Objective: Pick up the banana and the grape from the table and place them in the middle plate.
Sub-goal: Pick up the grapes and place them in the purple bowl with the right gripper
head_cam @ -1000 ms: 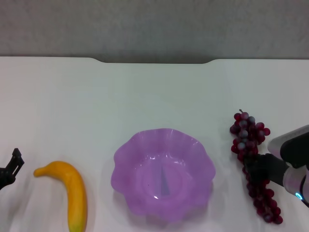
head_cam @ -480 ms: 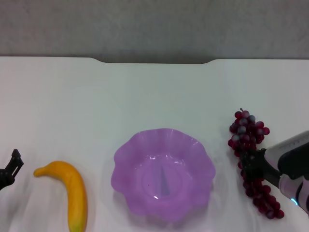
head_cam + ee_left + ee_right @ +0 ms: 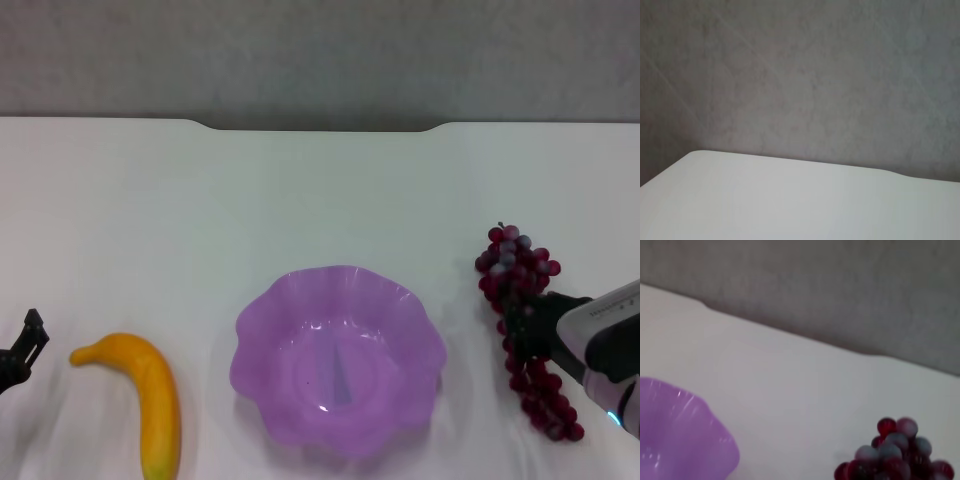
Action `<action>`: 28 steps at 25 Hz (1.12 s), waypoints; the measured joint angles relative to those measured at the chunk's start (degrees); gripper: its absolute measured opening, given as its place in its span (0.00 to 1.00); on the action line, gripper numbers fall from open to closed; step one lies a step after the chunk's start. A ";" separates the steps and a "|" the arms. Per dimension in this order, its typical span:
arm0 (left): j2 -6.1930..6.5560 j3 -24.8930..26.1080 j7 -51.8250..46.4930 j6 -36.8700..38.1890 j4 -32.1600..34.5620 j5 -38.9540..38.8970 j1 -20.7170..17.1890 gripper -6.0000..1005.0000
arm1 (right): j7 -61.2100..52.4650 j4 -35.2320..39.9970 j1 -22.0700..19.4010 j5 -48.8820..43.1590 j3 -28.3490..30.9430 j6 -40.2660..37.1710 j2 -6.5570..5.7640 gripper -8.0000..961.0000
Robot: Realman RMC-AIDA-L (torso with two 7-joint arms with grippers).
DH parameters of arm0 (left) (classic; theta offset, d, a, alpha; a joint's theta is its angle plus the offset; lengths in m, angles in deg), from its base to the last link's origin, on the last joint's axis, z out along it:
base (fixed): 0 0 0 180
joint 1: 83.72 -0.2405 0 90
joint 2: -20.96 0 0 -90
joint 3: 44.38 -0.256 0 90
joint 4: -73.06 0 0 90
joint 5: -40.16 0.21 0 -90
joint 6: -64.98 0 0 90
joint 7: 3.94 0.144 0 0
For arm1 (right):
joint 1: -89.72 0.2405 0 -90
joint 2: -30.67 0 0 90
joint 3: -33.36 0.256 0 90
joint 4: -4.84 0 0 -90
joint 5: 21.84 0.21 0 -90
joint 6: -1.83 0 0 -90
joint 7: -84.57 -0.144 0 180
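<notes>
The grape (image 3: 516,266), a long dark red-purple bunch, lies to the right of the middle plate (image 3: 262,318), a translucent purple dish with a wavy rim. My right gripper (image 3: 530,328) is closed around the middle of the bunch, whose top and lower end stick out on either side. The right wrist view shows the top of the bunch (image 3: 896,456) and the plate's edge (image 3: 685,440). The yellow-orange banana (image 3: 152,392) lies on the table (image 3: 300,190) left of the plate. My left gripper (image 3: 24,346) sits at the left edge, just left of the banana.
The table's far edge has a notch (image 3: 320,128) with a grey wall behind it. The left wrist view shows only bare white tabletop (image 3: 790,205) and the wall.
My right gripper, already closed on the grape bunch, has moved up, and the bunch's lower end has drawn up and inward. The banana, the plate and the left gripper have not moved.
</notes>
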 joint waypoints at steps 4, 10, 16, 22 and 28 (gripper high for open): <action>0.08 0.00 -0.05 0.00 0.03 0.00 0.04 0.88 | 0.07 0.42 -0.39 -0.06 -0.97 -3.25 -0.07 0.22; 0.10 0.00 0.03 0.00 0.02 0.00 0.12 0.88 | 0.28 1.08 -0.39 -0.53 -1.18 -5.99 -0.12 0.22; 0.10 0.00 0.05 0.00 0.02 0.00 0.14 0.88 | 0.35 0.41 -0.15 -3.34 -0.69 -8.60 -0.18 0.22; 0.03 0.00 0.22 0.01 0.02 0.00 0.15 0.88 | 0.37 -1.74 -0.51 -6.10 -0.27 -10.05 -0.24 0.22; 0.02 0.00 0.04 0.01 0.15 0.00 0.10 0.88 | 0.43 -3.29 -0.61 -7.83 0.32 -10.05 -0.30 0.22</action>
